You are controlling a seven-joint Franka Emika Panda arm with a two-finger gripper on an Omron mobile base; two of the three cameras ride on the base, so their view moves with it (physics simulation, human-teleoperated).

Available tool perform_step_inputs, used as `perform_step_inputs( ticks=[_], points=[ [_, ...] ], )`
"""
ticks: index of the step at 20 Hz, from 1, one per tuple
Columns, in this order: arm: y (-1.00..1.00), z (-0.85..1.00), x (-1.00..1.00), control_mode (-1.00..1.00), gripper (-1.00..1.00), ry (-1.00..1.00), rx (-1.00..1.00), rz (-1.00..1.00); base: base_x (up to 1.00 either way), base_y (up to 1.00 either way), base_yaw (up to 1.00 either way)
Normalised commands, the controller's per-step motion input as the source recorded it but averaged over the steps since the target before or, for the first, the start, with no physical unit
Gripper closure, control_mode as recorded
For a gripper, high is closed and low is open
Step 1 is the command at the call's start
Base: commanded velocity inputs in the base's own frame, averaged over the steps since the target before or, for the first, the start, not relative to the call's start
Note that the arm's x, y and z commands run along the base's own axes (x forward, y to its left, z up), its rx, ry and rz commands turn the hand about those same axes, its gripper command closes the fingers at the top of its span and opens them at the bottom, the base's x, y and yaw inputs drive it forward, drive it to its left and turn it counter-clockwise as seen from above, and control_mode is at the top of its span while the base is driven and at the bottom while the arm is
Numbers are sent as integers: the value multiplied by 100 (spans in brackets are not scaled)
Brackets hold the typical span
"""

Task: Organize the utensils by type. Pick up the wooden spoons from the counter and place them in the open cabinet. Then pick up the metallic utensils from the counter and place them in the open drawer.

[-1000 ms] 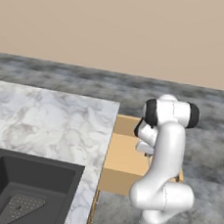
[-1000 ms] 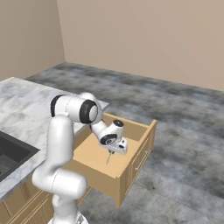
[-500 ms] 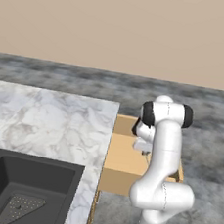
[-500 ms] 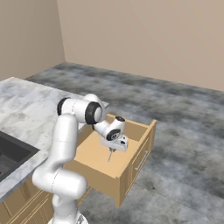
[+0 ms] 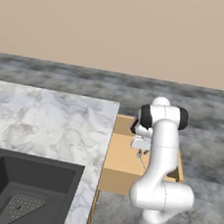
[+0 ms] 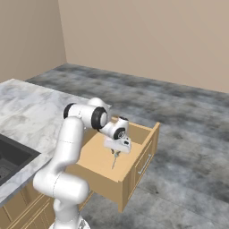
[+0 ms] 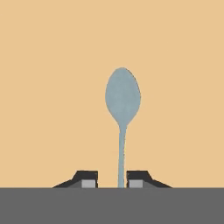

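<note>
While the arm reaches down over the open drawer [image 6: 134, 172], one metallic utensil [image 7: 122, 109], a bluish-grey spoon, is loose between the fingertips [image 7: 89, 179] of the gripper [image 7: 111, 180]. In the hand view a thin gap shows on each side of the spoon's handle, so the jaws stand slightly spread around it and are not pressed against it; whether they touch it at all cannot be told. The spoon's bowl points away from the hand toward the plain tan drawer bottom [image 7: 52, 65], and its handle end is cut off at the bottom of that view.

From the right base view the gripper [image 6: 115, 152] sits above the middle of the drawer, the spoon [image 6: 114, 160] showing as one thin pale sliver below it, too small to tell whether its tip touches the wood. From the left base view the arm's white links hide most of the gripper [image 5: 140, 150] and part of the drawer [image 5: 123, 159].

There is one marbled surface [image 5: 48, 126] to the left of the drawer, with one dark sink [image 5: 21, 187] sunk in it, its near corner cut off by the frame edge.
</note>
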Motion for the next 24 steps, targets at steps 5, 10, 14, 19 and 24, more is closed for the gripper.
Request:
perform_step_inputs(
  ticks=[5, 10, 14, 19, 24],
  points=[
    [-1, 0, 5, -100, -100, 5, 0, 5, 0, 0, 0],
    [-2, 40, -9, -100, -100, 0, 0, 7, 0, 0, 0],
    [0, 64, -40, -100, -100, 0, 0, 6, 0, 0, 0],
    [0, 55, -63, -100, -100, -9, 0, 1, 0, 0, 0],
    [0, 57, -73, -100, -100, -26, 0, 0, 0, 0, 0]
  ],
)
